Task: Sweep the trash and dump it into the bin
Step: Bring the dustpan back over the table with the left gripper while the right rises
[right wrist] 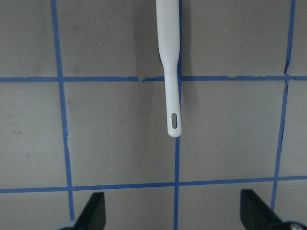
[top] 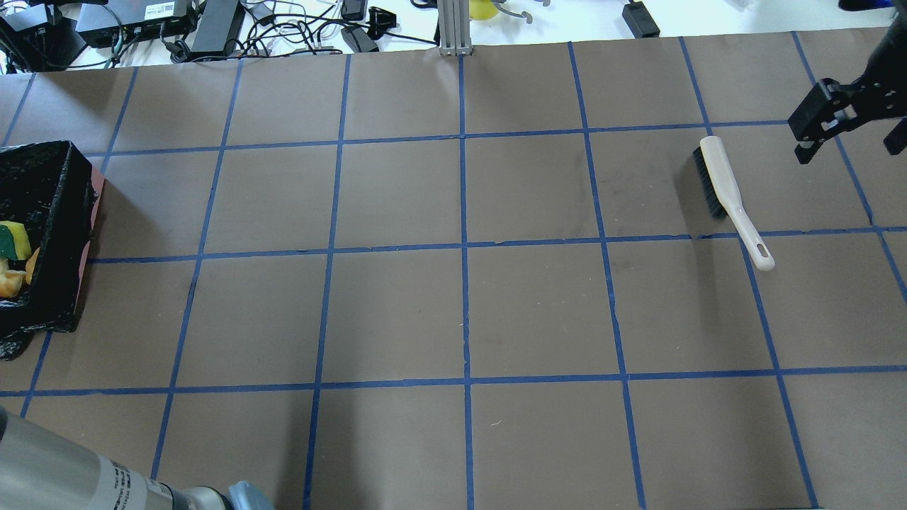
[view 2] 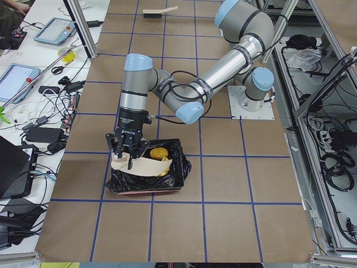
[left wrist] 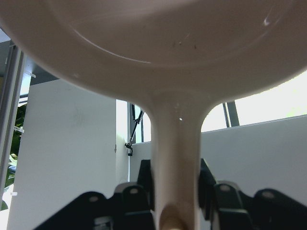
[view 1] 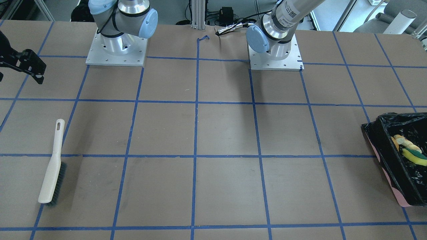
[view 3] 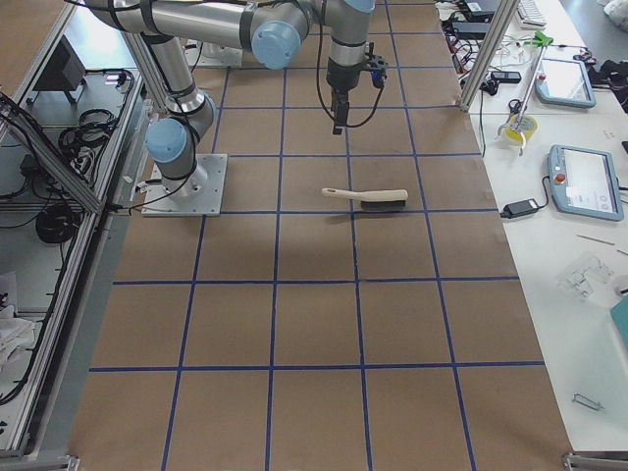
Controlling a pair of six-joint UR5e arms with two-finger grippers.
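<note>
The bin (view 1: 383, 146), pink-sided with a black bag liner, stands at the table's left end; it also shows in the overhead view (top: 64, 234) and the exterior left view (view 2: 173, 178). In it lie the yellow sponge wedge with green backing (view 1: 415, 156), the tan croissant-like piece (view 1: 404, 141) and an orange-brown lump (top: 8, 283). My left gripper (left wrist: 175, 187) is shut on the handle of the beige dustpan (left wrist: 153, 38) and holds it tilted over the bin (view 2: 139, 164). My right gripper (top: 825, 131) is open and empty, above the table beside the brush (top: 730, 198).
The white-handled brush (view 1: 51, 166) lies flat on the table's right side, its handle end under the right wrist camera (right wrist: 172, 115). Both arm bases (view 1: 116, 46) stand at the robot's edge. Cables and devices (top: 212, 21) lie beyond the far edge.
</note>
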